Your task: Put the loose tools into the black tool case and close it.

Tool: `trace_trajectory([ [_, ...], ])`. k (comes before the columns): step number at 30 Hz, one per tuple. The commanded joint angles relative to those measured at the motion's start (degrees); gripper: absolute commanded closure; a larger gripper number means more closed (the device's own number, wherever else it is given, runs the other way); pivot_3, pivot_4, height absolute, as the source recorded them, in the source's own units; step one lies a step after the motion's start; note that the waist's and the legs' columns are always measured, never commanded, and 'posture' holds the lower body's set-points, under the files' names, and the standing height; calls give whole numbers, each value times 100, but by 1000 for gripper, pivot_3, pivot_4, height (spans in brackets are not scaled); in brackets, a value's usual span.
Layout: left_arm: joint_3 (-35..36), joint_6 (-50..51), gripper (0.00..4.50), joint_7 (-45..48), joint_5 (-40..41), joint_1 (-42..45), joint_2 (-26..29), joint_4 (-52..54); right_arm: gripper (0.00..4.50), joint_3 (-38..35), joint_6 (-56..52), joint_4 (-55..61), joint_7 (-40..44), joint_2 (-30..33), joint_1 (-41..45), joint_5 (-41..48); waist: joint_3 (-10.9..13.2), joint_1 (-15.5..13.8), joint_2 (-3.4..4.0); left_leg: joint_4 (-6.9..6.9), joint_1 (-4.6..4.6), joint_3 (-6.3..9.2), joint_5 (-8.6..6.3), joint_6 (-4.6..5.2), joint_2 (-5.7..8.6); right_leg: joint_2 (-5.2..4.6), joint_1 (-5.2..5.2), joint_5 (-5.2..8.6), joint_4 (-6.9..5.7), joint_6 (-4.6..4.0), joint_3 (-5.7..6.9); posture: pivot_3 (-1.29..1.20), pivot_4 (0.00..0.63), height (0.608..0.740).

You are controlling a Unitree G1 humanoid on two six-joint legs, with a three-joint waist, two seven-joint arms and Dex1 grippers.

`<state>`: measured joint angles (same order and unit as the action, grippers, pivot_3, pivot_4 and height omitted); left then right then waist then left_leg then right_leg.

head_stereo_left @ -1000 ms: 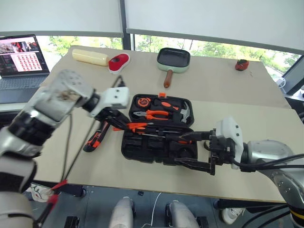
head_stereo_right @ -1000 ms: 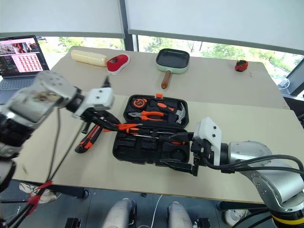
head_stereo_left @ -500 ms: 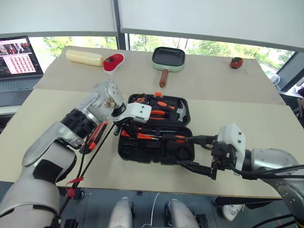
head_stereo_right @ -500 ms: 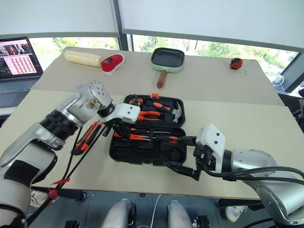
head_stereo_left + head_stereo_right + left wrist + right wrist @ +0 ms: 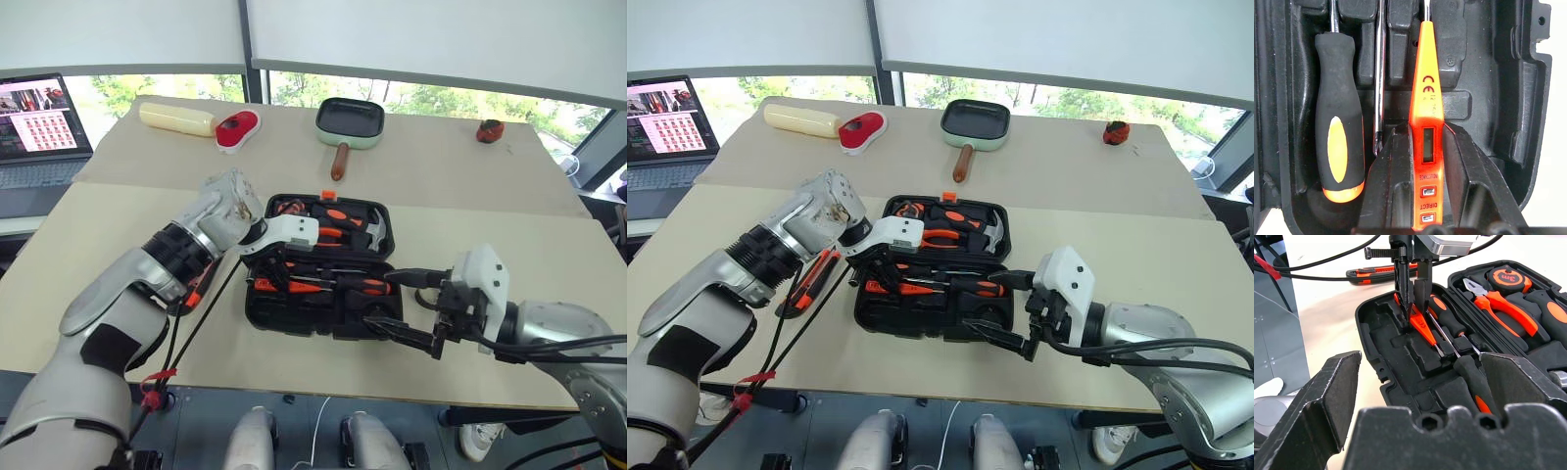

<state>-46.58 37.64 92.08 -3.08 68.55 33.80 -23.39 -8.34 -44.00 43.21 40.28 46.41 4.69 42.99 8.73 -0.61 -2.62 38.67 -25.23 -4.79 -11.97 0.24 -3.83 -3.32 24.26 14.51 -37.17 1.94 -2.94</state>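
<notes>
The slim orange screwdriver (image 5: 1426, 122) is being gripped by the left pincer (image 5: 1422, 161), down inside the open black tool case (image 5: 294, 311) on the counter (image 5: 470, 166). The right pincer (image 5: 400, 305) is hanging wide-spread just beside the case, gripping nothing.

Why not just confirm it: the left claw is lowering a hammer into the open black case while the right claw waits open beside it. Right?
Not a hammer. The left claw grips the slim orange screwdriver, as the left wrist view shows. The black case lies open, and the right claw waits open beside it.

Left tool (image 5: 1426, 147) points steeply down, fingers clamped; right tool (image 5: 404, 305) seemingly level, spread wide.
</notes>
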Motion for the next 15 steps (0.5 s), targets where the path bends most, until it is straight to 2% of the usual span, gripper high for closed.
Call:
trace_trajectory([
  [1,-29,-295,4099,11,-338,24,-138,-224,0,-84,160,40,-83,-64,122,-8,0,-5,0,1,0,0,0,0,0,0,-1,0,0,0,1,0,150,740],
  [6,-42,-499,4099,41,-114,-12,-32,-106,0,-59,137,26,-136,-125,168,-8,0,2,0,4,-1,3,0,0,-1,1,0,0,-2,0,2,0,150,740],
  [8,-43,-509,3097,42,65,29,66,-3,0,-40,140,26,-144,-135,158,-12,0,7,0,4,-1,4,0,0,-1,1,0,0,-3,0,2,0,150,740],
  [11,34,-636,2066,42,130,83,215,70,0,-30,136,28,-145,-144,139,15,0,6,0,4,-3,4,0,1,-2,1,1,0,-3,0,2,0,150,740],
  [13,161,-649,1301,42,581,184,599,359,0,-13,132,42,-105,-130,111,47,1,6,0,7,-3,4,0,0,-1,1,0,0,-3,0,2,0,150,740],
  [14,197,-592,1016,42,846,229,850,546,0,-5,129,43,-87,-122,98,53,1,6,0,8,-8,6,0,0,-2,1,3,-1,-5,0,3,0,150,740],
  [15,313,-621,1016,42,1058,214,1079,707,0,10,127,39,-68,-108,92,47,1,21,1,8,-7,6,0,0,-2,0,2,0,-5,0,3,0,150,740],
])
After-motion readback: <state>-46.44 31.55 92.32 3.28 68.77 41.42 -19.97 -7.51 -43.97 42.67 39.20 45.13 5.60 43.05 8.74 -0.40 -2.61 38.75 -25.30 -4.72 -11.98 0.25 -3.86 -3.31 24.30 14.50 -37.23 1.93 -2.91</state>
